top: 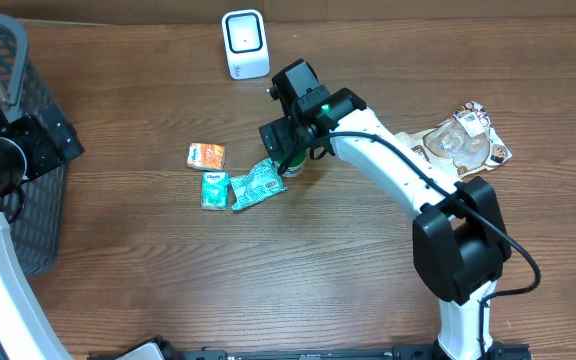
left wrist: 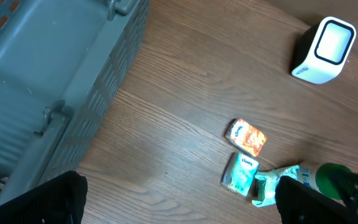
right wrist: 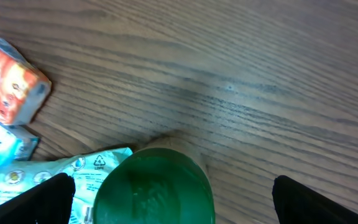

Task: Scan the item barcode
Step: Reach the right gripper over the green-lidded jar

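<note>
Directly under your right gripper (right wrist: 178,200), fingers spread wide, the green-topped item (right wrist: 154,186) stands upright mid-table, touching the teal packet (top: 257,185) (left gripper (left wrist: 179,194), likewise spread, hangs far left).

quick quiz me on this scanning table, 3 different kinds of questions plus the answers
1. True or false: the right hand is shut on the orange packet.
2. What lies below the right hand's open fingers? A) white scanner B) green-topped item C) grey basket
3. In the overhead view, how many packets lie just left of that item?
Key: 1 false; 2 B; 3 three.
</note>
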Tool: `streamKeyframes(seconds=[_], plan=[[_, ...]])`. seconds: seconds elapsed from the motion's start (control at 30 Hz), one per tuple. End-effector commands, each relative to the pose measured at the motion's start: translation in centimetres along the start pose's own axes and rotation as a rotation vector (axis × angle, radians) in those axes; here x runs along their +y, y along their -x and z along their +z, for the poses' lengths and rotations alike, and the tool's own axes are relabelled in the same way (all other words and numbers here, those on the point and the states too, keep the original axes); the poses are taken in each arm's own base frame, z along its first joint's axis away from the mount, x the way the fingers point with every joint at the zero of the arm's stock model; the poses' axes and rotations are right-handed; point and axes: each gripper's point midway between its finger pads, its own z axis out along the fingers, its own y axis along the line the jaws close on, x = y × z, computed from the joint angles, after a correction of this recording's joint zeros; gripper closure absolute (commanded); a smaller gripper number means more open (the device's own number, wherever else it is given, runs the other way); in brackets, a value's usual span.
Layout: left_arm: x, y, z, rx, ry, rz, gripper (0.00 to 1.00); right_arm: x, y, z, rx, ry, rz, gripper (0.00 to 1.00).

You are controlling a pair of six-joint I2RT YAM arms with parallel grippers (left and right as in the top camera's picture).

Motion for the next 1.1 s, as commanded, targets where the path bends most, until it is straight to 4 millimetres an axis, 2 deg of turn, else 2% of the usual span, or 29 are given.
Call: streamKeyframes(seconds=[0.0,0.33,0.57,0.8,0.93,1.07], plan=[[-0.1,0.2,-0.1,-0.006,-0.008,-0.017,0.0,0.1,-0.3,1.4,0.017,-0.01,-0.021,0.01],[-0.1,0.2,-0.1,-0.006,-0.008,-0.017,0.01,0.1,-0.5,1.7,0.025,-0.011,-0.021,0.26],[-0.1,0.2,-0.1,-0.006,-0.008,-0.017,0.0,-0.1,-1.5,1.7,0.065,-0.018,-0.022,0.43],[-0.1,0.2,-0.1,-0.006,-0.008,-0.017,0.01,-0.7,-3.1,1.0,0.148,-0.033,-0.017,0.43],[-0.1,0.2,-0.1,-0.006,-0.008,-0.017,0.0,-0.8,-3.2,0.2,0.17,-0.036,-0.018,0.35],[-0.1,0.2,-0.1,-0.006,-0.008,-0.017,0.0,-0.8,-3.2,-0.6,0.184,-0.038,-0.017,0.32]])
